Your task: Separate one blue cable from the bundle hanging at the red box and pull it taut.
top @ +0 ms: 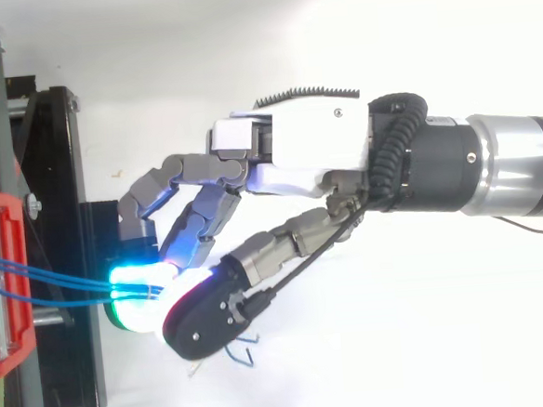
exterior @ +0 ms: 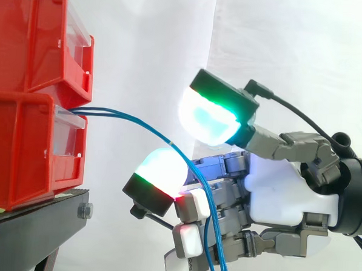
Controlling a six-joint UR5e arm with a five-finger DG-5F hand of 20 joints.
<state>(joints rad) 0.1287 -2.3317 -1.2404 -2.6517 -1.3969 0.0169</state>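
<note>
Clearly the hand (exterior: 287,196) is set to sort the blue cables (exterior: 139,124) rather than pull them. Its two big glowing pads (exterior: 209,116) stand apart, one above the strands and one below, and nothing is pinched. From above, the strands lie across the lower, cyan pad, which probably props them up so one can be singled out. The other fingers (exterior: 192,206) curl back toward the palm, out of the way. The cables leave the lower red box (exterior: 28,146) ahead of the hand and run almost level toward it. They then bend down in front of the palm and hang slack, ends pointing down.
</note>
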